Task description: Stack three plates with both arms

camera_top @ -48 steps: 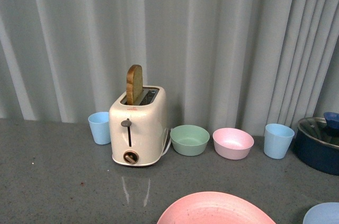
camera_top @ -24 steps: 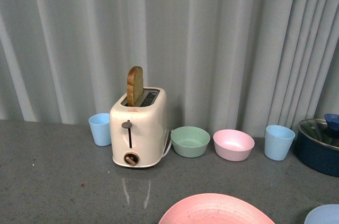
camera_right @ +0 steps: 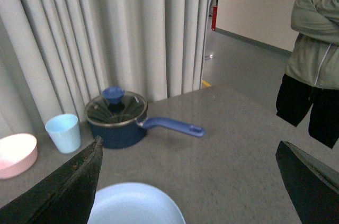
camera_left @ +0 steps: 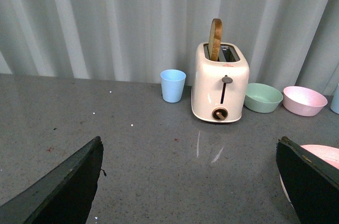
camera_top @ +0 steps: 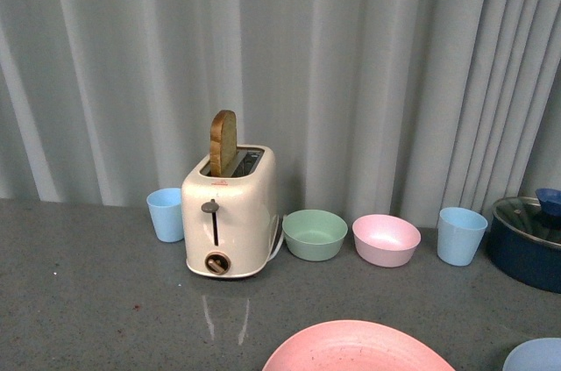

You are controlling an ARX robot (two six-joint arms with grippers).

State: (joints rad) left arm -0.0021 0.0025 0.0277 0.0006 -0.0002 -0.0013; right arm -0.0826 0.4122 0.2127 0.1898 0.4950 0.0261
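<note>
Two plates show, none stacked, so I judge I'm at the opening reach. On the counter (camera_top: 88,283) the pink plate (camera_top: 358,346) sits bottom centre of the front view, the light blue plate (camera_top: 535,355) in its lower right corner, just ahead of the right pincer (camera_right: 189,140), which gapes empty. The left pincer (camera_left: 189,140) gapes too, with the pink rim beside one finger (camera_left: 312,181). Next I need to lower onto a rim.

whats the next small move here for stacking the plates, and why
Probably lower the right gripper toward the light blue plate lying just below it. Its jaws stand wide open and hold nothing. The pink plate sits apart, further left in the front view, so nothing is stacked yet and a first grasp seems due.
</note>
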